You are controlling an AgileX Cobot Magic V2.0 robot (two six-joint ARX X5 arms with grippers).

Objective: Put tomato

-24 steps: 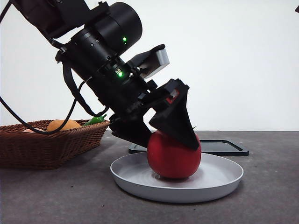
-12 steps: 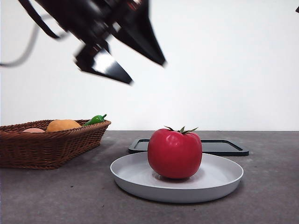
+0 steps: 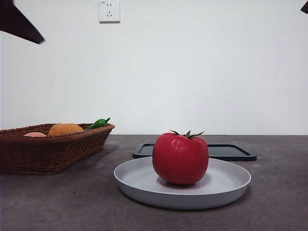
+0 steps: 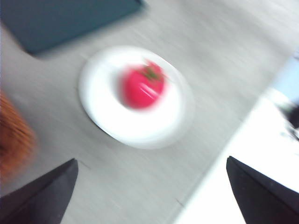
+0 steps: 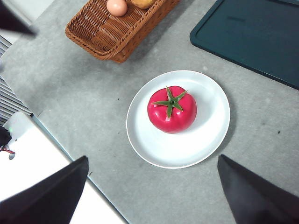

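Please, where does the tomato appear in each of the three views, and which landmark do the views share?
Front view: the tomato sits upright on the white plate, a little right of centre.
Left wrist view: blurred tomato on the plate, above the centre.
Right wrist view: tomato on the plate, near the centre, stem facing the camera.
Shared landmark: the wicker basket.

In front of me a white plate (image 3: 226, 185) sits on the grey bench (image 3: 57, 202). Behind it lies a flat dark tray (image 3: 231, 151), close to the plate's far rim. Off to one side stands a brown wicker basket (image 3: 48, 154), and in it I see an orange fruit (image 3: 65, 129), a small green pepper (image 3: 98, 123) and a pale pinkish round thing (image 5: 117, 6). A white wall socket (image 3: 109, 10) is on the wall behind.
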